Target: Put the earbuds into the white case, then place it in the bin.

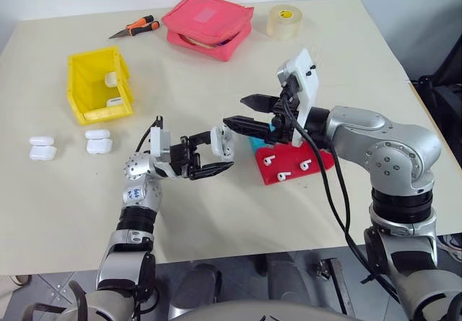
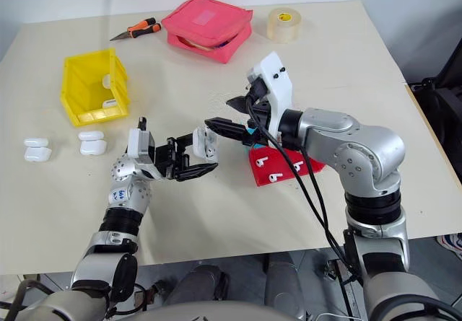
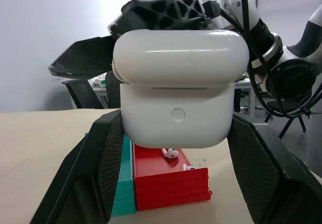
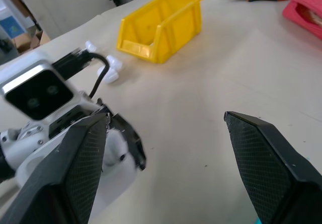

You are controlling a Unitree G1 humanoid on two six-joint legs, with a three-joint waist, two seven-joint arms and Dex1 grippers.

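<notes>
No brand or writing reads on the white case (image 1: 221, 142). You see it glossy, rounded, with a small round dimple on its body and the lid seam showing. Your left gripper (image 1: 214, 153) has its jaws clamped on the case, held above the bench (image 1: 216, 213) at centre, lid open on the side nearer the wrist. Your right gripper (image 1: 249, 115) hangs just right of it, jaws spread, holding nothing. Earbuds (image 1: 268, 159) lie in the red tray (image 1: 278, 177) to the right; the yellow bin (image 1: 97, 84) sits far left.
</notes>
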